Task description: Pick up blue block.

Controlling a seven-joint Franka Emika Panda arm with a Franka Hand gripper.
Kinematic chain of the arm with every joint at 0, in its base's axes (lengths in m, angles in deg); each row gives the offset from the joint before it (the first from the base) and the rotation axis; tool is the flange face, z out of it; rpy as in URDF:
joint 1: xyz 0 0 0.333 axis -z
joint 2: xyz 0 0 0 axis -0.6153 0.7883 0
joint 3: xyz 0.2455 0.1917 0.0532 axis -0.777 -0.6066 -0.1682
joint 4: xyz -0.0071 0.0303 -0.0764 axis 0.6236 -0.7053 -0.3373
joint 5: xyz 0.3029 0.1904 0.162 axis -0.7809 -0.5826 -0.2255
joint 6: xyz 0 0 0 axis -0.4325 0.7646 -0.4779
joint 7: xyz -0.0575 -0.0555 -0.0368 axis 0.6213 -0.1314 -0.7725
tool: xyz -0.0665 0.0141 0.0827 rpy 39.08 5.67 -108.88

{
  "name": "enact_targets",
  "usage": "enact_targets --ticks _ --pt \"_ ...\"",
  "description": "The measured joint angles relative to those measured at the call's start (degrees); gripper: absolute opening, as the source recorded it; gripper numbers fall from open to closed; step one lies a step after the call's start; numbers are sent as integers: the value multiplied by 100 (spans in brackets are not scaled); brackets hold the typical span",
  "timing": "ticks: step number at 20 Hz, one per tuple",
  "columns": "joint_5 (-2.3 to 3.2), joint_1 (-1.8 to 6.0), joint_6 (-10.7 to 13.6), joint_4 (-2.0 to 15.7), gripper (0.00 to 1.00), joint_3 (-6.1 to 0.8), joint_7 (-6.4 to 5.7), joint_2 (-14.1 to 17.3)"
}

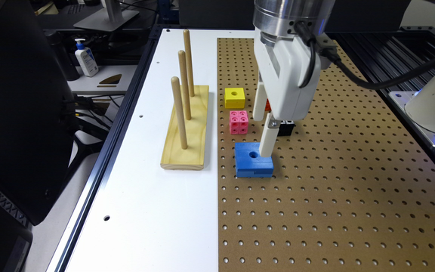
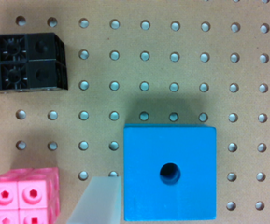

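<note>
The blue block is a flat square slab with a round centre hole, lying on the brown pegboard. In the wrist view the blue block sits between my two pale fingers, one at each side of it with space to spare. My gripper hangs just over the block, open, holding nothing. In the wrist view the gripper spans the block's width.
A yellow cube with a hole, a pink cube and a black cube stand close behind the block. A wooden stand with three upright pegs is on the white board at the exterior view's left.
</note>
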Motion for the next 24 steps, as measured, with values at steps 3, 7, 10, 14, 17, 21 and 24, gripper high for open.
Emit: enact_targets --ticks 3,7,10,14,17,21,24 --pt "0 1 -90 1 100 0 0 149" --pt "17 4 -422 4 100 14 0 497" --pt "26 8 -525 19 100 31 0 613" --pt "28 22 -524 41 100 32 0 614" --pt "31 29 -524 45 100 35 0 614" --pt "35 30 -525 47 100 41 0 653" --pt "41 31 -561 54 100 47 0 736"
